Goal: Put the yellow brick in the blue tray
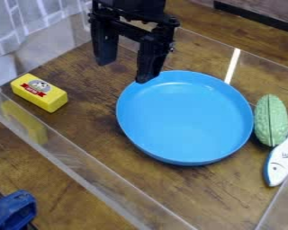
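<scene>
Currently, the yellow brick (40,92) lies apart from the open, empty jaws (125,61).

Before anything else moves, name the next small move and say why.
Probably swing the open claw over to the yellow brick: it hangs beside the blue tray, while the brick lies on the wood, outside the tray.
</scene>
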`<state>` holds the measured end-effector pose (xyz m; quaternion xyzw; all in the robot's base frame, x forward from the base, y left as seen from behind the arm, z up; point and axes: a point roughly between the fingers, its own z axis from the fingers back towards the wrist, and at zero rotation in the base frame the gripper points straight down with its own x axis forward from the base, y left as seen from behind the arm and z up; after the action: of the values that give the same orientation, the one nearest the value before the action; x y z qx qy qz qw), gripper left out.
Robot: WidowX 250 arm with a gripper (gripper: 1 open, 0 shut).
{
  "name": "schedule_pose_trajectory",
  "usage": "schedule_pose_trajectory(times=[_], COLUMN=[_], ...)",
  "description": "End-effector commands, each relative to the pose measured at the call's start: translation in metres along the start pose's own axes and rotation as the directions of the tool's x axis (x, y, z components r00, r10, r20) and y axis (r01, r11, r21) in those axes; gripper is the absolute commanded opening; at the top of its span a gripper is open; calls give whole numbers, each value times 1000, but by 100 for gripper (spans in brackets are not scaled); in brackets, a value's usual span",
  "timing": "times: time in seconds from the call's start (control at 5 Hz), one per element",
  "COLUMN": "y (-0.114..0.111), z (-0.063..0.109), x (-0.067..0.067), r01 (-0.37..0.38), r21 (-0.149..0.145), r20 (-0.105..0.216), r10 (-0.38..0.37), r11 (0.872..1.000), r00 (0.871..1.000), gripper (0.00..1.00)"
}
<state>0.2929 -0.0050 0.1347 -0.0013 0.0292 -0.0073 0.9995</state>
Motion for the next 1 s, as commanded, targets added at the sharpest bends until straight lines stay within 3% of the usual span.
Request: schedule_pose_trajectory(times=[0.0, 0.8], y=[1, 10], z=[-5, -20], x=[0, -4], r01=[8, 39], r21=[-2, -10], r20=[-13, -53], r10=[-8, -39], r11=[1000, 999], r00=[1000, 998], gripper=[100, 100])
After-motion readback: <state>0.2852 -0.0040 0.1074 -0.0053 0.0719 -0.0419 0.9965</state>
